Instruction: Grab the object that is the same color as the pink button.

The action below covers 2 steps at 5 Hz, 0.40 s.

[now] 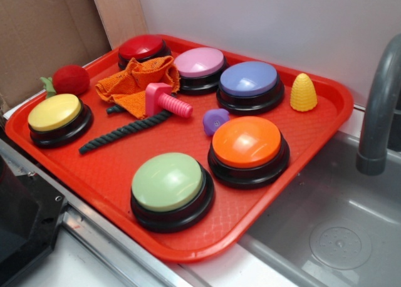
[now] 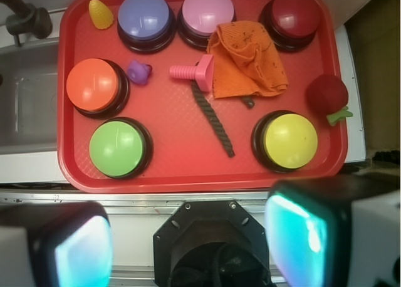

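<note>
- A red tray [image 1: 326,121] beside a steel sink [image 1: 351,230] is shown; all places are given from the pink bolt [image 1: 164,99], lying on its side near the tray's middle, as seen in the exterior view.
- Far left of the bolt, a yellow button [image 1: 56,114] and a red fuzzy ball [image 1: 70,79] are seen.
- Just left, an orange cloth [image 1: 135,80] is crumpled against the bolt's square head; a dark twisted rope [image 1: 122,131] lies below it.
- Behind the bolt, a red button [image 1: 143,49] and the pink button [image 1: 199,64] are set.
- In front, a green button [image 1: 169,187] sits.
- Right of the threaded tip, a purple lump [image 1: 216,120] lies close, then an orange button [image 1: 247,146], a purple button [image 1: 249,83] and a yellow corn toy [image 1: 303,93].
- The gripper [image 2: 188,237] is held well off the tray, jaws spread wide, nothing held.
</note>
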Each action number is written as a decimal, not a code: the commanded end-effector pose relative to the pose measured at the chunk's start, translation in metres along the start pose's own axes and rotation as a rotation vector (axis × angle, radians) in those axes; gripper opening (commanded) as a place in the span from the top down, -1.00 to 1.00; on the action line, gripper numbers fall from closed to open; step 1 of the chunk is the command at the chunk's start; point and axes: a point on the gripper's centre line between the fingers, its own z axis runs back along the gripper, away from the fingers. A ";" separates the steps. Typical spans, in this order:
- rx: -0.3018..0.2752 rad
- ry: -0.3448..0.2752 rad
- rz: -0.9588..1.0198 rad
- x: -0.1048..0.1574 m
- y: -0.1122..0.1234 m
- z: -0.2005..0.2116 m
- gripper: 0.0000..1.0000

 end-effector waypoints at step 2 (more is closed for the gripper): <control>-0.009 -0.026 0.149 0.006 0.000 -0.014 -1.00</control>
